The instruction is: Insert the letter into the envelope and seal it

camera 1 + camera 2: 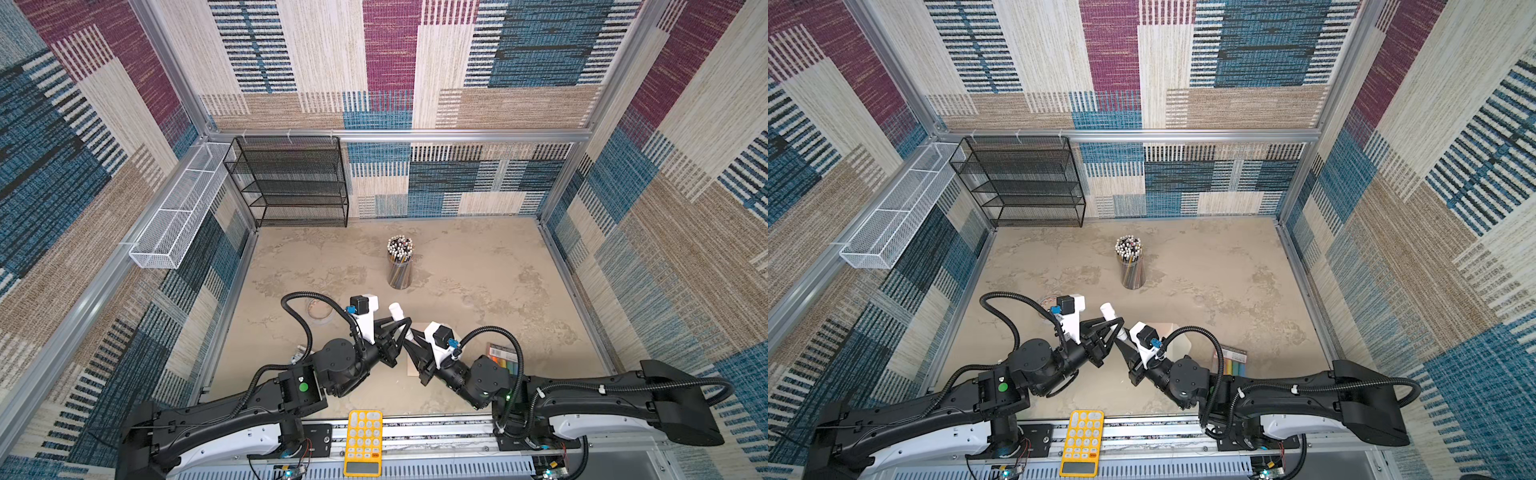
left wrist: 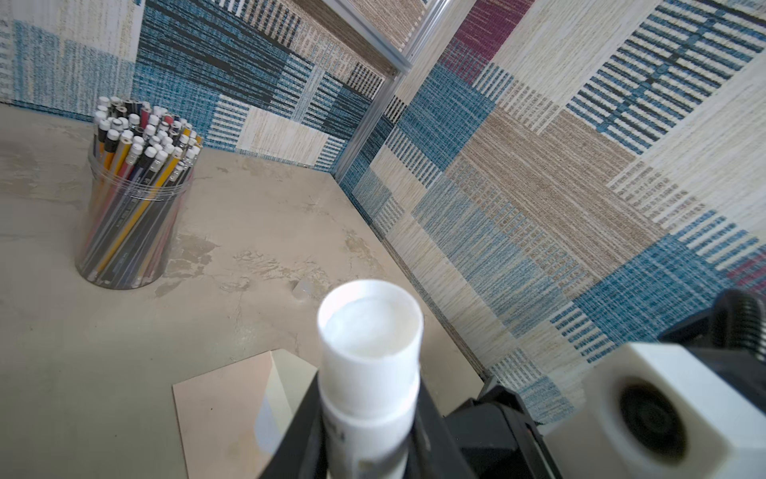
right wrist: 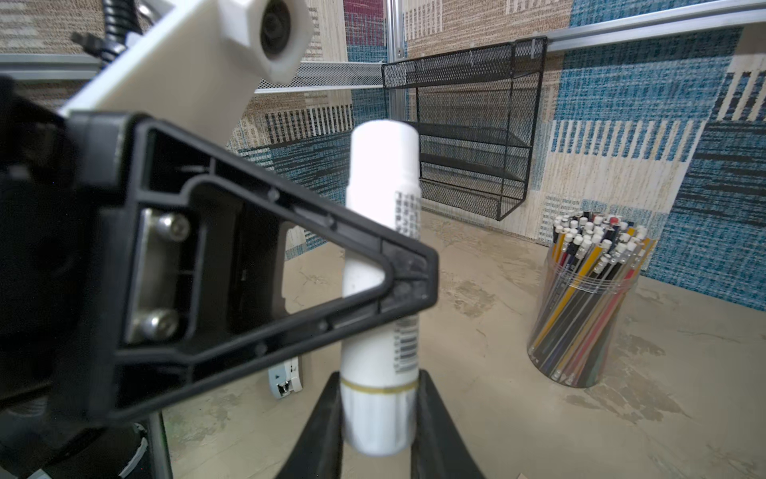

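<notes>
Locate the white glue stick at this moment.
In both top views the glue stick is front-centre, gripped by the left gripper and right gripper, beside the envelope, in front of the pencil jar.

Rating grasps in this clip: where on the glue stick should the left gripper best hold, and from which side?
The plain barrel of the glue stick just below the cap, approached side-on across its length. The right gripper is shut on the base end, so that round mid-section is free and the cap is left clear. The left gripper clamps there now.
</notes>
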